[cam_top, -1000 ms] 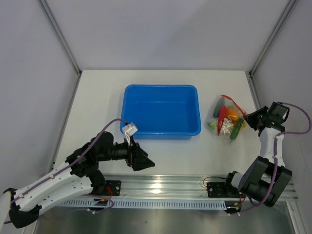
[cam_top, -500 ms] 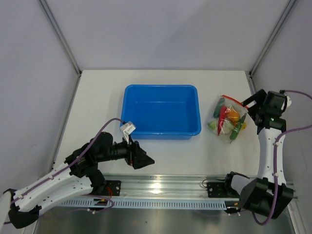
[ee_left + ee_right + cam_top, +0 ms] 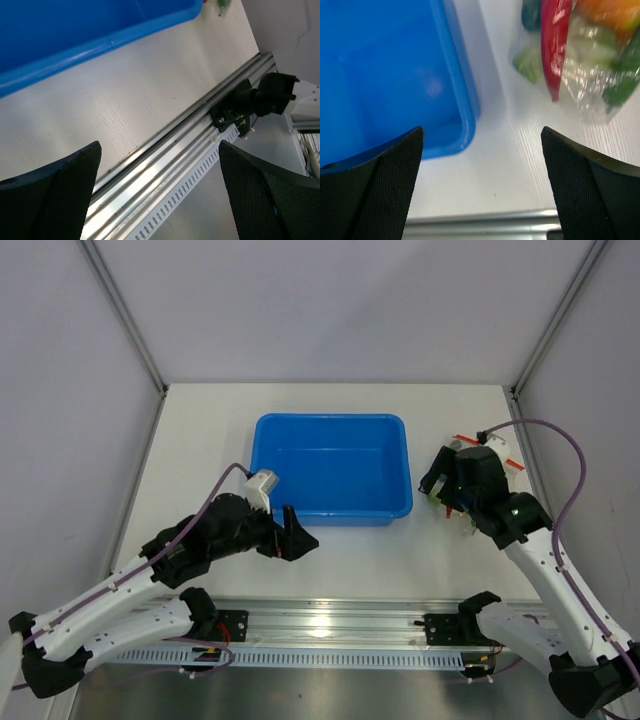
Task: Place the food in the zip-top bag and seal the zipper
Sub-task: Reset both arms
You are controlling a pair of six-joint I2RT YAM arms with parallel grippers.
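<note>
Right wrist view showed your right end effector (image 3: 481, 134) spread wide and empty, beside the blue tub (image 3: 395, 75). Your left end effector (image 3: 159, 146) gaped empty too. The zip-top bag (image 3: 592, 75) lay just ahead on the tabletop (image 3: 520, 170). A clumsy grab could have spilled food (image 3: 555, 50) out.

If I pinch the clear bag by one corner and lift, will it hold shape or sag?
Probably floppy: the zip-top bag is thin, crinkled film, so it should sag around its contents. The red chili and other pieces seem loose inside and may slide to the low end.
</note>
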